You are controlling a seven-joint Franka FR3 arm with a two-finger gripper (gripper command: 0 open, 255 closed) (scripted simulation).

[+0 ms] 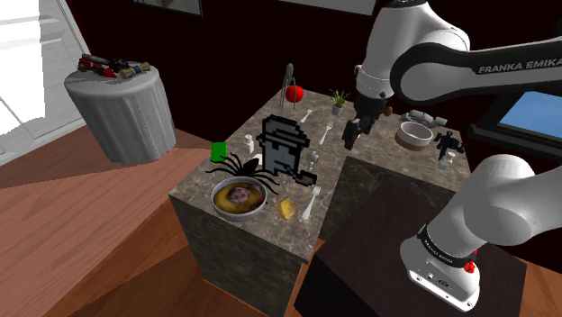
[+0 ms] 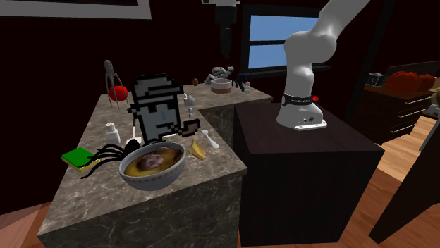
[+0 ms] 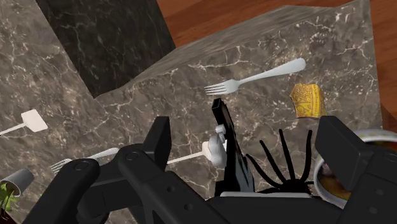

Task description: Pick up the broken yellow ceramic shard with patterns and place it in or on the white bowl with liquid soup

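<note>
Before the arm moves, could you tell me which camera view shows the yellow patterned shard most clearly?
The wrist view: the shard lies unobstructed on the marble counter beside a fork, its pattern legible. The shoulder view shows a small yellow piece next to the bowl; the second exterior view shows a thin sliver beside it.

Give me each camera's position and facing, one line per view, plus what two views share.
Shoulder view: high beside the stand, looking down over the marble counter; white arm and tool show.
Second exterior view: low at the counter's end, bowl nearest, facing the window; the arm's base on the stand shows.
Wrist view: on the hand, looking down at the counter; the open tool's black fingers show.
Shared: shoulder and second exterior views both show the yellow shard lying beside the bowl.
</note>
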